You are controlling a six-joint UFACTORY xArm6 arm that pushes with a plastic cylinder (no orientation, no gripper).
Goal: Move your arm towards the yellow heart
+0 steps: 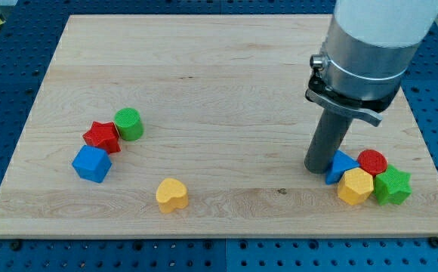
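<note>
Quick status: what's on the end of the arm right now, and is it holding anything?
No gripper: just the rod. My tip holds nothing; it rests against the blue block in the right cluster, far from the yellow heart.

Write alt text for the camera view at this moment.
My tip rests at the view's right, touching a blue block in a cluster, far from the yellow heart at the bottom centre of the wooden board. Three more blocks sit at left.
</note>
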